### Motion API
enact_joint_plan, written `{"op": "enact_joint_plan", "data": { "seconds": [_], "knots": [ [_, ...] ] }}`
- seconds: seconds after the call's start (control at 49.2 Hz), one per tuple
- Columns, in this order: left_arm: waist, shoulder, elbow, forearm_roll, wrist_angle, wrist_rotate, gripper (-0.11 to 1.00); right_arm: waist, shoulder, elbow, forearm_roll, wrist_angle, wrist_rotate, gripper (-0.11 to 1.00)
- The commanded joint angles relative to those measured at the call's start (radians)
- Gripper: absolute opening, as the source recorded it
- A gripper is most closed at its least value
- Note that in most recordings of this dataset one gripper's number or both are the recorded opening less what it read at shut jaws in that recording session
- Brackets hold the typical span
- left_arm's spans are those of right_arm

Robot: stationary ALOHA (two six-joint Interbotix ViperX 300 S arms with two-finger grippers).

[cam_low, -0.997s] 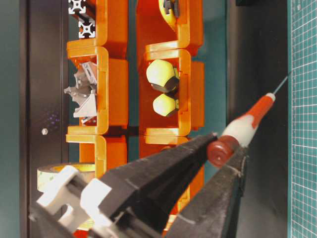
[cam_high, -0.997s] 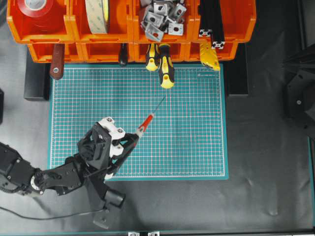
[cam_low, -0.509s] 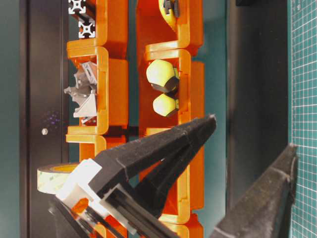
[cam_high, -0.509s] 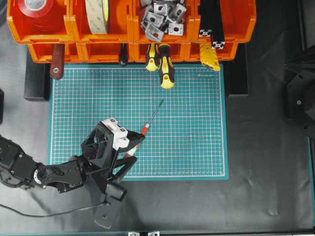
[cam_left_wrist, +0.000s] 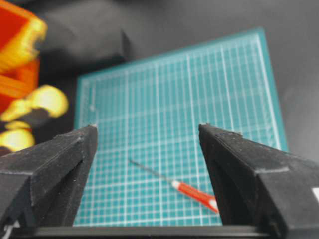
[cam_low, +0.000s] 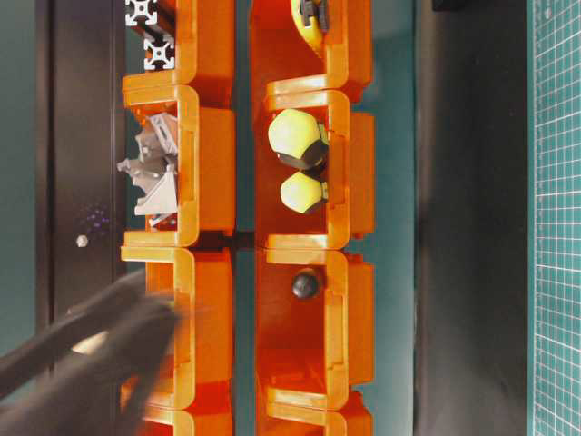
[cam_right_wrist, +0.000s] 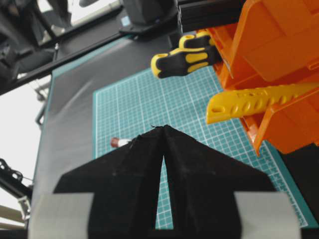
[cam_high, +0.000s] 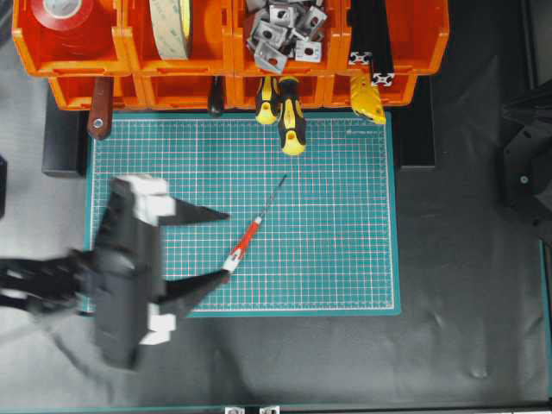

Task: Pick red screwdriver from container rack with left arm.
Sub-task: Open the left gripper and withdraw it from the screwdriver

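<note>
Left end effector (cam_high: pixel 220 243) stands wide open, its 2 pointed black fingers spread apart with nothing between them; it is motion-blurred in the overhead view and carries 2 white blocks. One fingertip (cam_high: pixel 226 214) points across the green cutting mat (cam_high: pixel 345 259), and the other tip lies just beside the butt end of the red screwdriver (cam_high: pixel 243 244). That 1 red screwdriver lies flat on the mat, out of the container rack (cam_high: pixel 233 52), its thin dark shaft pointing up toward the rack. In the left wrist view it lies between and beyond the 2 open fingers (cam_left_wrist: pixel 55 169), free of both.

Right end effector (cam_right_wrist: pixel 163 130) is closed, its 2 black tips meeting at a point with nothing held.

The rack shows 2 rows of orange bins. The upper row of 4 holds 1 red tape roll (cam_high: pixel 62 15), 1 pale tape roll (cam_high: pixel 172 26), a heap of grey metal brackets (cam_high: pixel 280 30) and 2 black extrusion pieces (cam_high: pixel 373 43). From the lower row stick out 1 reddish-brown flat handle (cam_high: pixel 100 108), 1 dark handle (cam_high: pixel 216 97), 2 yellow-and-black screwdrivers (cam_high: pixel 289 116) and 1 yellow perforated piece (cam_high: pixel 366 97). The mat rests on a dark worktop (cam_high: pixel 466 302).
</note>
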Motion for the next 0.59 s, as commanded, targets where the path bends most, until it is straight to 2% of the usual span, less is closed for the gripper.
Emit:
{"op": "enact_joint_plan", "data": {
  "seconds": [0.0,0.163,0.386,0.57],
  "knots": [
    [-0.002,-0.137,0.011,0.003,-0.003,-0.006,0.80,-0.002,0.008,-0.031,-0.005,-0.029,-0.009,0.00],
    [0.000,-0.287,0.083,0.005,-0.006,-0.029,0.79,-0.002,0.009,-0.031,-0.005,-0.095,-0.048,0.00],
    [0.003,-0.508,0.206,0.003,-0.032,-0.141,0.79,-0.003,0.017,-0.023,-0.006,-0.163,-0.104,0.00],
    [0.003,-0.652,0.276,0.005,-0.110,-0.152,0.79,0.011,0.023,-0.017,-0.005,-0.195,-0.104,0.00]
  ]
}}
